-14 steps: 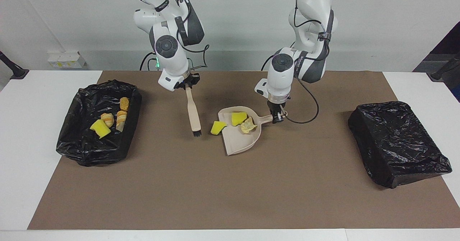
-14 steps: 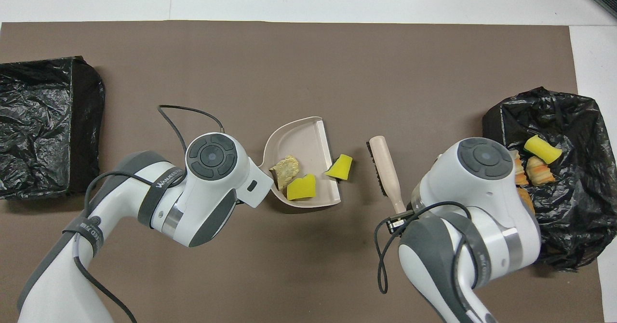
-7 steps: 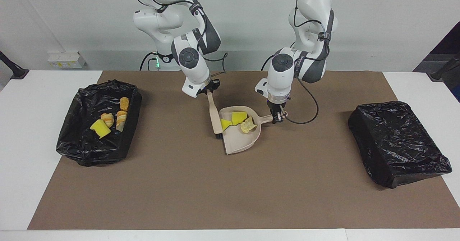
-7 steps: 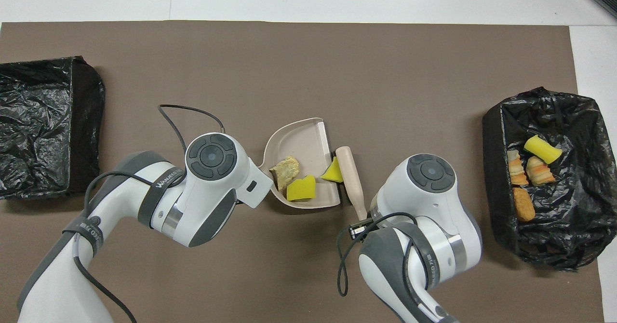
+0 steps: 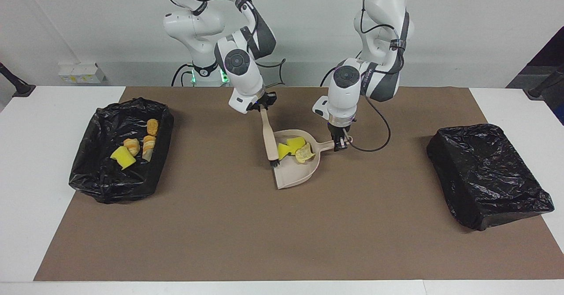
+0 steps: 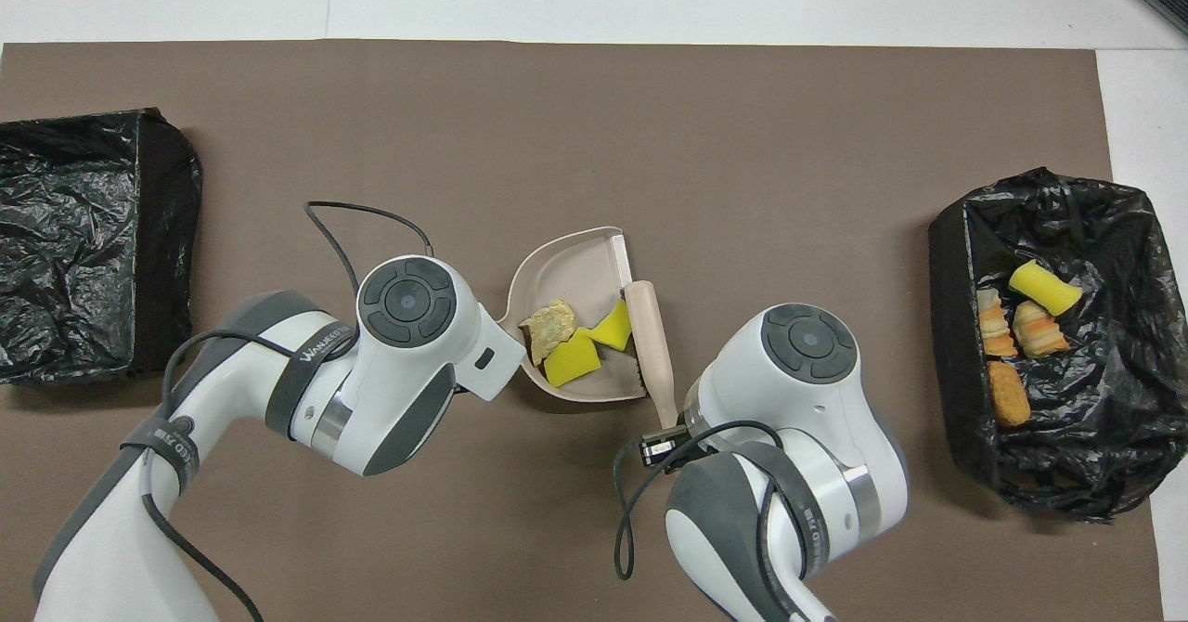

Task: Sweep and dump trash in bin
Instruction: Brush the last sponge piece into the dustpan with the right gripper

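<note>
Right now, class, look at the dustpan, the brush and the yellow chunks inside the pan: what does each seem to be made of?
Dustpan: probably moulded plastic, going by its smooth, matte beige surface and thin raised rim.
Brush: the pale, rounded handle could be wood or plastic; the bristles are dark.
Yellow chunks: probably sponge foam, with a bright, dull surface and roughly cut edges.

A white table (image 5: pixel 39 163) carries a wide brown mat (image 5: pixel 282 233) that runs under both claws and nearly to the table's ends. A plain pale wall (image 5: pixel 462 31) rises past the arms. Low on it, toward the right claw's end, sits a white socket box (image 5: pixel 81 72). Dark stands (image 5: pixel 15 83) poke in at both ends. The light is even and soft.
</note>
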You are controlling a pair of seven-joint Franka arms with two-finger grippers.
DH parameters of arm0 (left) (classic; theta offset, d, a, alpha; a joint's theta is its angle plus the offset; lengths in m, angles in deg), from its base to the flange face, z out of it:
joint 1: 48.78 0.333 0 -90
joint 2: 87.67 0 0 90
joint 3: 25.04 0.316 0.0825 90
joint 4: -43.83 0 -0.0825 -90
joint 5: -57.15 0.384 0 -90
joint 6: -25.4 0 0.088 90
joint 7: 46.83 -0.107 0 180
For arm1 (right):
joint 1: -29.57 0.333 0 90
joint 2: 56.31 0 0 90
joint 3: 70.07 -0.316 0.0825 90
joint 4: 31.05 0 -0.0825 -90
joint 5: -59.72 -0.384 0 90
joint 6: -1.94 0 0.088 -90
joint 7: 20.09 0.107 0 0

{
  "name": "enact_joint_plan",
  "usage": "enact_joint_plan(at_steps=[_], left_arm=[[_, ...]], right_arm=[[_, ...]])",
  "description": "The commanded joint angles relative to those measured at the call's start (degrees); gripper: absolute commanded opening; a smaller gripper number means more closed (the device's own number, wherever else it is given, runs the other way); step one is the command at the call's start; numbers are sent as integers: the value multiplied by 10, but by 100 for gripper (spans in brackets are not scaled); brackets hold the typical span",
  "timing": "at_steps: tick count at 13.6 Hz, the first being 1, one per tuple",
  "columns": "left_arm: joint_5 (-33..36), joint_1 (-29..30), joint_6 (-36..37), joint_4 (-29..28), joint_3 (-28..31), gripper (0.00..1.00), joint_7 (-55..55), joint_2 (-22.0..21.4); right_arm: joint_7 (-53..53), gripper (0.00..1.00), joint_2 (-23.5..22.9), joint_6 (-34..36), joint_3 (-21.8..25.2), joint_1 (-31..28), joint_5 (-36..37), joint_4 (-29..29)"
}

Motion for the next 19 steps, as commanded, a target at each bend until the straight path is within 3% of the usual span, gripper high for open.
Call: enact_joint_plan(at_steps=[1, 8, 12, 16, 19], left_arm=[[-1, 3, -14, -19, -2, 0, -13, -9], [-1, 3, -17, -19, -3, 0, -13, -9], [-26, 8, -47, -23, -4, 0, -51, -7], [-106, 37, -59, -22, -3, 0, -162, -3], [-113, 43, -56, -21, -3, 0, -180, -3]], right_arm=[[11, 0, 10, 22, -1, -3, 26, -7], [-1, 0, 3, 109, -1, -8, 108, -68], [-2, 0, 1, 123, -1, -9, 114, -80], [41, 0, 58, 201, 2, -11, 115, -80], [46, 0, 98, 232, 1, -35, 110, -77]])
